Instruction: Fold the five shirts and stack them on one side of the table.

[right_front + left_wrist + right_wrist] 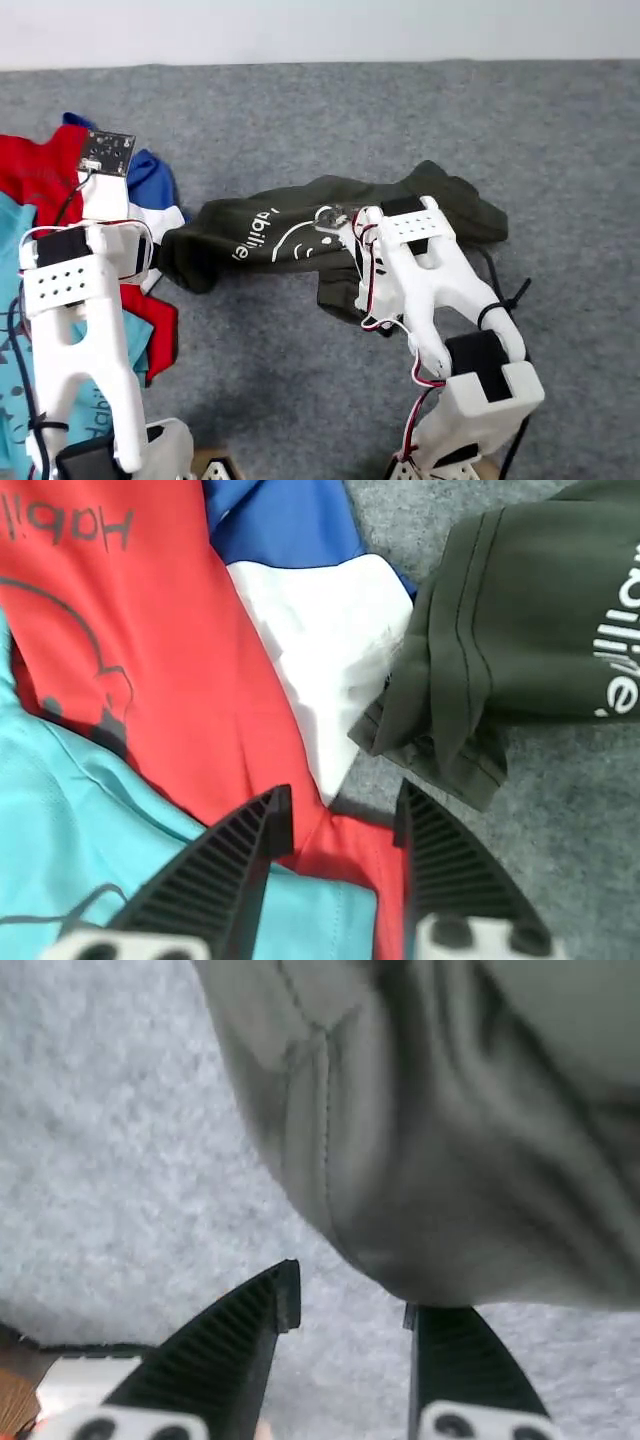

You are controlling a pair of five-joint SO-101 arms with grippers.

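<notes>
Right wrist view showed the right gripper (345, 1305) with its jaws parted and nothing between them. The bunched edge of the dark green shirt (450, 1140) lay just beyond the tips on the grey table (110, 1160). Left wrist view showed the left gripper (335, 825) also open and empty above the red shirt (150, 660). The teal shirt (70, 820) lay to its left, and the blue and white shirt (320, 640) farther off met a hemmed end of the dark green shirt. High view added the layout: the dark green shirt lay crumpled across the table's middle, and the other shirts were heaped at the left edge.
</notes>
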